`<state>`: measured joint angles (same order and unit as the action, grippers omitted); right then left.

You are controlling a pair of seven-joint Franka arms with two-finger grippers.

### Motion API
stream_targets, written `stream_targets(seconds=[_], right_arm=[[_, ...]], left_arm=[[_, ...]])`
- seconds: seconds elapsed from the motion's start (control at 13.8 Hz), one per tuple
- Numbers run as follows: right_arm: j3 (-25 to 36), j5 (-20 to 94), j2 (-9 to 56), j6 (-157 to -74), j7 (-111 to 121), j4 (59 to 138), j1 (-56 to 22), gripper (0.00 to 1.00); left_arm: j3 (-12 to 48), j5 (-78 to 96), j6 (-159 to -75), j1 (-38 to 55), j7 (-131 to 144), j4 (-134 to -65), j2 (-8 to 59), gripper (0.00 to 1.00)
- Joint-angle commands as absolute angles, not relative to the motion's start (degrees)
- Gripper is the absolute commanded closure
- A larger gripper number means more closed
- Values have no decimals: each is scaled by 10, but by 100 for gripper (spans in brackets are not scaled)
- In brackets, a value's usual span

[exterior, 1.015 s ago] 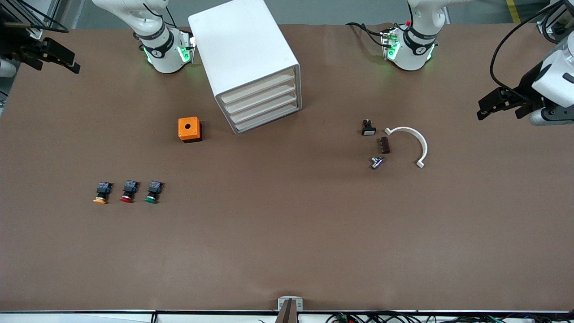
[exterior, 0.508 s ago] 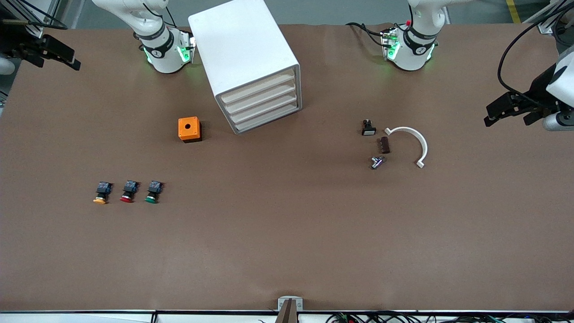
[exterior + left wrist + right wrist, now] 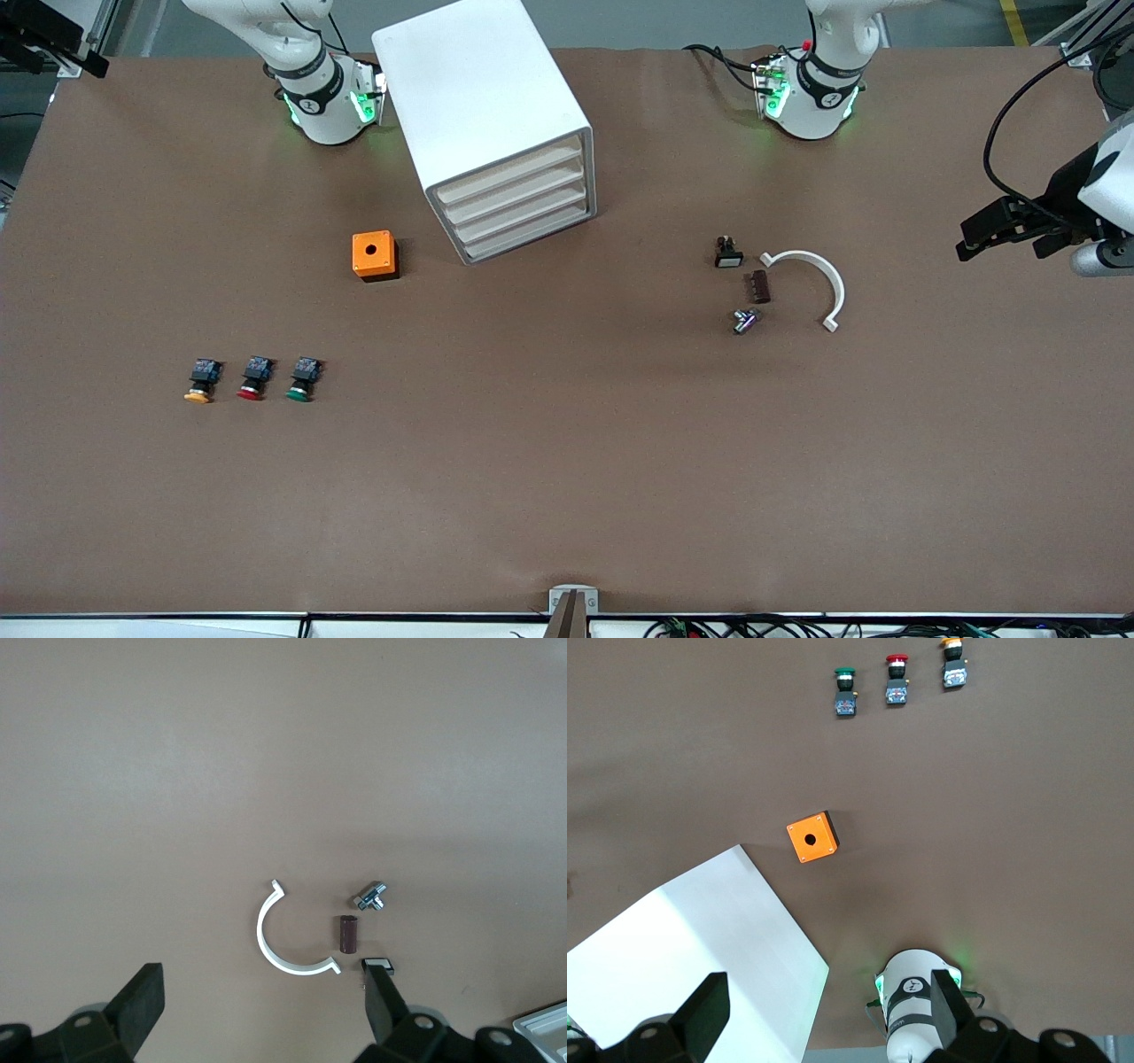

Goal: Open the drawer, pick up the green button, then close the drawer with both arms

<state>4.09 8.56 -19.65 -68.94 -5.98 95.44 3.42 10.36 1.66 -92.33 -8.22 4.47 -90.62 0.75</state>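
The white cabinet (image 3: 483, 106) stands near the arms' bases with all four drawers shut; the lower drawer (image 3: 524, 231) is flush with the others. The green-capped button (image 3: 299, 379) lies on the table, nearer the front camera than the cabinet, toward the right arm's end; it also shows in the right wrist view (image 3: 845, 691). My left gripper (image 3: 999, 246) is open and empty, up over the table's left-arm end; its fingers (image 3: 137, 1005) stand wide apart. My right gripper (image 3: 62, 49) is open and empty, high over the table's corner at the right arm's end, with the cabinet (image 3: 691, 948) off to one side.
A red-capped button (image 3: 252, 379) and an orange-capped one (image 3: 200, 381) lie beside the green one. An orange box (image 3: 374, 255) sits beside the cabinet. A white curved clip (image 3: 819, 279), a brown piece (image 3: 760, 286), a metal bolt (image 3: 744, 320) and a small black switch (image 3: 727, 253) lie toward the left arm's end.
The right gripper has drawn off to the table's corner, almost leaving the front view. The left gripper has shifted outward toward its end of the table. Nothing on the table moved.
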Motion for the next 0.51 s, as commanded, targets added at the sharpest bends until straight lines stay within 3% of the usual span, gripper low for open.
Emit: stream_targets(seconds=[0.0,0.22,0.44], right_arm=[[6,63,-186,-724,-60,958,35,0],[4,58,-163,-781,-56,936,33,0],[4,35,-159,-810,-54,913,35,0]], left_arm=[[102,0,-906,-71,41,-885,16,0],[34,1,-903,-10,42,-885,15,0],[26,1,-903,-4,42,-885,16,0]])
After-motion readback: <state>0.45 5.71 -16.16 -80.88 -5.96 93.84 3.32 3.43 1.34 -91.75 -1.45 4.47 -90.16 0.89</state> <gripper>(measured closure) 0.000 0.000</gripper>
